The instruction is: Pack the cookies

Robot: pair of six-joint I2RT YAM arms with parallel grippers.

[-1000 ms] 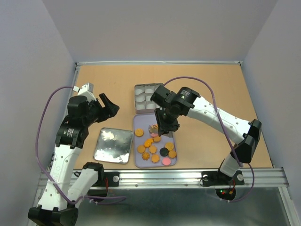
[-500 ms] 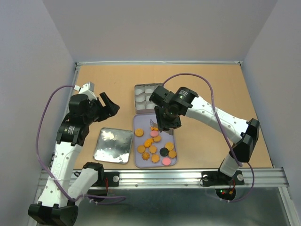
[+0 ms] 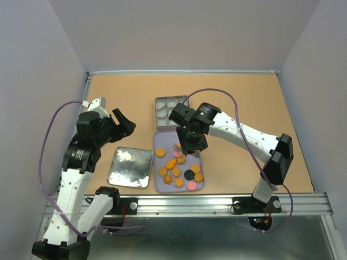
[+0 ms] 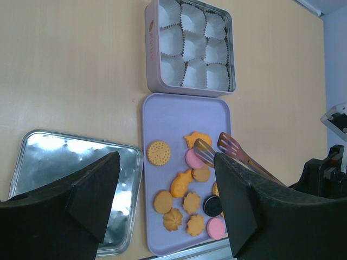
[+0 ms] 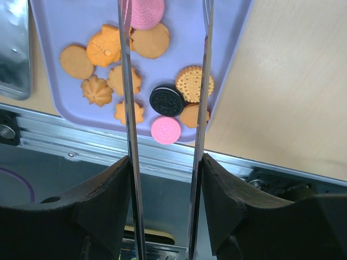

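Right, I am judging the cookies (image 4: pixel 181 183) to be light, stiff and crumbly; they are all lying flat on the lavender tray (image 4: pixel 179 116). My right hand (image 5: pixel 165 162) is clenching the metal tongs (image 4: pixel 233 147), whose tips are hovering at a pink round (image 4: pixel 193 158) near the tray's middle. I am favouring a gentle pinch across its edges. My left hand (image 3: pixel 123 122) is hanging released beyond the tray's left side, over the counter (image 4: pixel 70 70).

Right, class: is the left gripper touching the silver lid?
Apart. Top view: the left gripper hangs open beyond the silver lid, bare table between them.
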